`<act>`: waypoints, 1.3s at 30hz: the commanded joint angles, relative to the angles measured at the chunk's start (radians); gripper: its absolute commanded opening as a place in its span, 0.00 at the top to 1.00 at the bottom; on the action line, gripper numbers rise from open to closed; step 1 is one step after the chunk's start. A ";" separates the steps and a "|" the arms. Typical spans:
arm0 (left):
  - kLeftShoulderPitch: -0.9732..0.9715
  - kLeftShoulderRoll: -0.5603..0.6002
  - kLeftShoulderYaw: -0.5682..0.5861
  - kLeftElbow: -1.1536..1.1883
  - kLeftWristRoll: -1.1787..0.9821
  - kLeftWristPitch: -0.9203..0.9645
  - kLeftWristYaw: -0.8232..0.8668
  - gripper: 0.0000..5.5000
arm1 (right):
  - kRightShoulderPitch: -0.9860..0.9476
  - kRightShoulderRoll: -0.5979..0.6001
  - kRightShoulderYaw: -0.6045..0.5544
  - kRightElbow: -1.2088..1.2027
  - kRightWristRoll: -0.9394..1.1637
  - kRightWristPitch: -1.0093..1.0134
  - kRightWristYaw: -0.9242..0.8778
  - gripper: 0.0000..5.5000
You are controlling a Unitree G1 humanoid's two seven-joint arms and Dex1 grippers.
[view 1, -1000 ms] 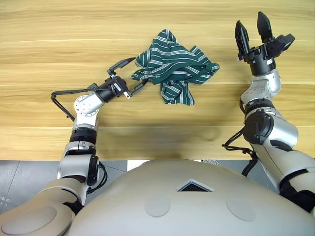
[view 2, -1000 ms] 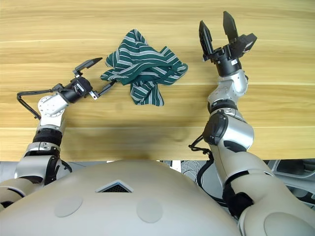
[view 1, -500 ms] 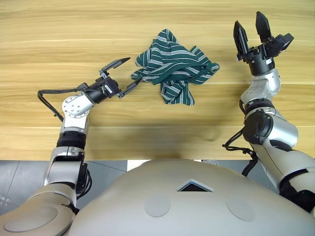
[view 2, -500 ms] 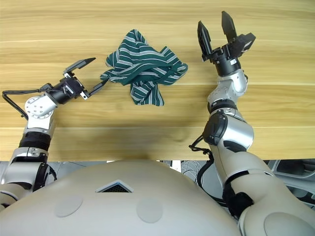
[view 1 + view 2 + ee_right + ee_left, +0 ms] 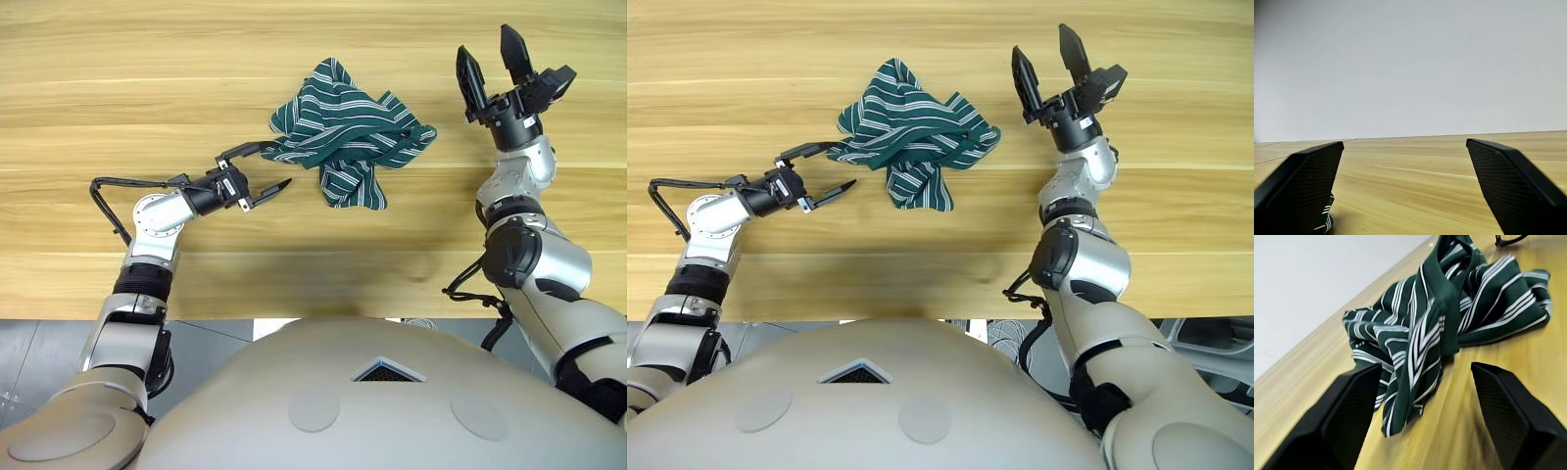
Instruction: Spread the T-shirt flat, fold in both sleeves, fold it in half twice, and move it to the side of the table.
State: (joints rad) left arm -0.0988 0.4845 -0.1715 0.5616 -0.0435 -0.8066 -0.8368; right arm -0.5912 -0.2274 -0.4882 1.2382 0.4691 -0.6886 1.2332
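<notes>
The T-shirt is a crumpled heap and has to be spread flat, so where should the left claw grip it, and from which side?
Grip the loose flap at the left end of the T-shirt, nearest the left claw. Come in low from the robot's left along the table: that edge sticks out from the bunched middle and faces the open claw, so it should probably pinch cleanly.

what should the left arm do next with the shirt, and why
Probably ease the left tool forward and close it on the nearest edge of the T-shirt: it stands open right beside the fabric, holding nothing, and the shirt lies crumpled on the table, not yet spread.
</notes>
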 commanded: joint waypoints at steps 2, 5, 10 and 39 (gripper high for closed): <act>-0.096 -0.023 0.030 0.077 0.085 0.001 0.139 0.44 | -0.023 0.007 0.007 -0.002 -0.013 -0.010 -0.003 0.15; -0.101 -0.027 0.019 0.082 0.107 -0.016 0.167 0.51 | -0.022 0.009 0.010 -0.002 -0.014 -0.012 -0.004 0.15; -0.091 -0.038 -0.016 0.089 0.124 -0.030 0.162 0.69 | 0.000 -0.012 0.049 -0.012 -0.046 -0.025 0.057 0.15; -0.084 -0.022 -0.024 0.114 0.039 -0.073 0.065 1.00 | -0.149 -0.289 0.581 0.002 -0.323 0.186 0.339 0.28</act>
State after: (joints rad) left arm -0.1800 0.4473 -0.1989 0.6873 0.0018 -0.8783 -0.7630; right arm -0.7087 -0.5302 0.0769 1.2124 0.1917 -0.5130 1.5998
